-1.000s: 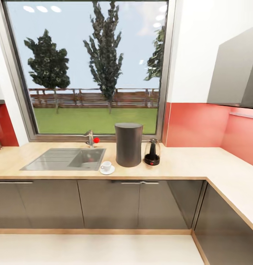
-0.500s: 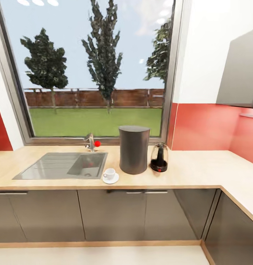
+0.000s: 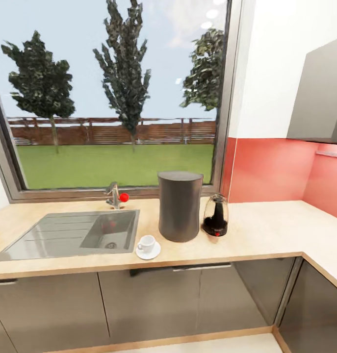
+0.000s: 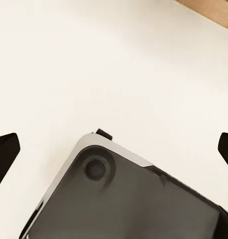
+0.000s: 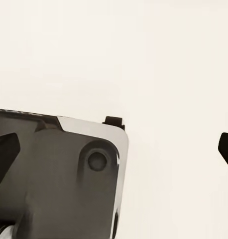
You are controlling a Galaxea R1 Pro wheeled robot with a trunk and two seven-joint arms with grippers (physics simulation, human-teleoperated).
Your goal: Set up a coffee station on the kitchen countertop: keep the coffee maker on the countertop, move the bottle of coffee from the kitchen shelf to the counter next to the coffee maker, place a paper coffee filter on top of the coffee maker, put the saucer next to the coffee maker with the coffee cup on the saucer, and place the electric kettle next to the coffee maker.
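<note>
Head view, counter: coffee maker (image 3: pixel 180 206), a dark cylinder, stands upright on the countertop (image 3: pixel 266 235) below the window, right of the sink (image 3: pixel 70 235).
Head view, cup: white cup (image 3: pixel 146 242) sits on its saucer (image 3: pixel 148 251), just beside the maker's near-left foot, at the sink's right edge.
Head view, kettle: clear-bodied kettle (image 3: pixel 216 215) stands just right of the maker, close beside it.
Head view, missing items: no coffee bottle and no paper filter on this counter; the maker's top is bare. Judgement: those two sub-goals remain.
Left wrist view: left gripper (image 4: pixel 114 149) has fingertips wide apart at the frame edges, nothing between them; below lie pale floor and a corner of the robot's base (image 4: pixel 124 199).
Right wrist view: right gripper (image 5: pixel 114 149) is likewise spread and empty, over pale floor and the base.
Step in hand (judgement): travel, arms stowed low, surveying the counter.
Doing it well: leave the three placed items untouched, so keep the base off the cabinet fronts. Find the shelf with the bottle. Keep the jaws spread for the grasp. Set the bottle on bare counter right of the kettle or behind the saucer.
</note>
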